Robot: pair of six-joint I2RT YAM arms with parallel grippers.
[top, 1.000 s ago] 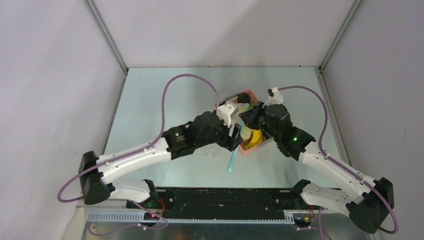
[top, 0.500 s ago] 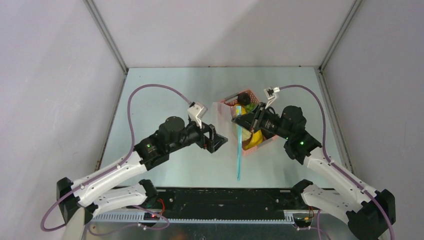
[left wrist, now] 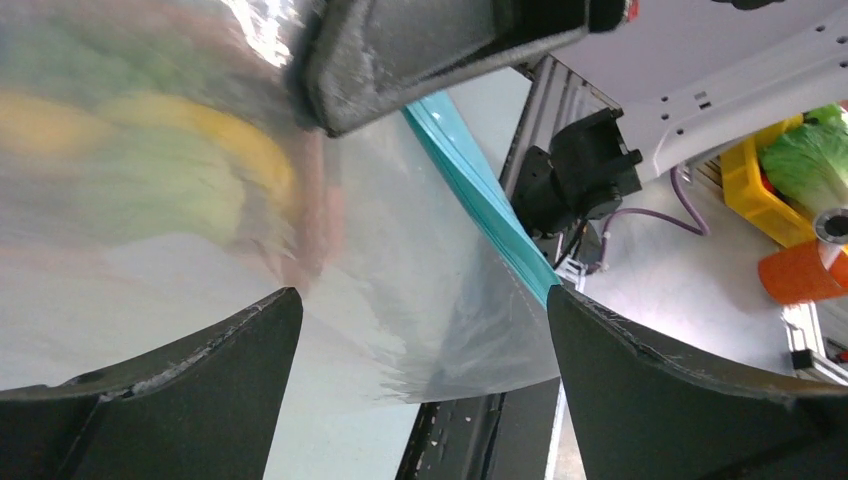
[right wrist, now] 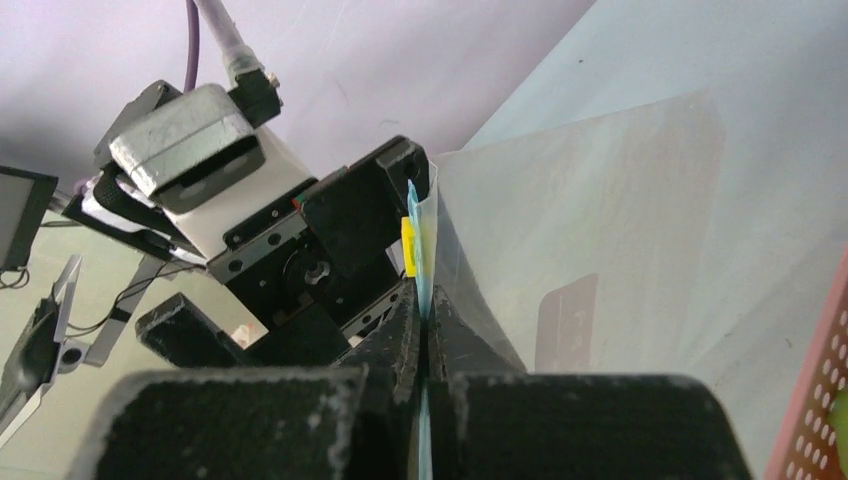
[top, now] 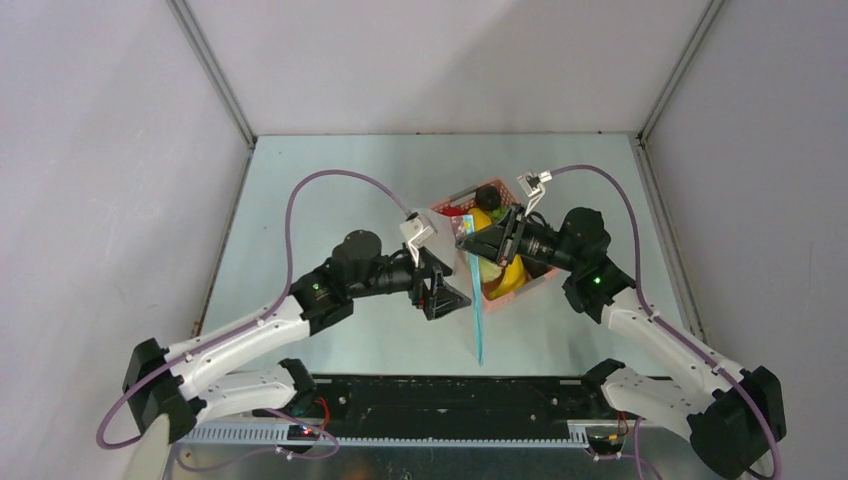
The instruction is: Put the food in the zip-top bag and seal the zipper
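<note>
My right gripper (top: 468, 236) is shut on the top of the light blue zipper (top: 476, 318) and holds the clear zip-top bag (right wrist: 610, 240) hanging edge-on; the pinch also shows in the right wrist view (right wrist: 422, 330). My left gripper (top: 447, 292) is open, just left of the hanging bag, with the bag sheet (left wrist: 400, 330) and zipper (left wrist: 478, 205) between and ahead of its jaws (left wrist: 422, 300). The food, a yellow banana (top: 511, 277), a dark piece (top: 488, 195) and green bits, lies in the pink basket (top: 447, 206) behind the bag. It shows blurred through the bag in the left wrist view.
The basket stands mid-table, right of centre, under my right wrist. Purple cables arch over both arms. The cell's walls close the table at the left, right and back. The black base rail (top: 450, 395) runs along the near edge.
My left gripper pulled away left from the bag, then came back close to the zipper, open. My right gripper kept its hold; the zipper's lower end swung toward the near edge.
</note>
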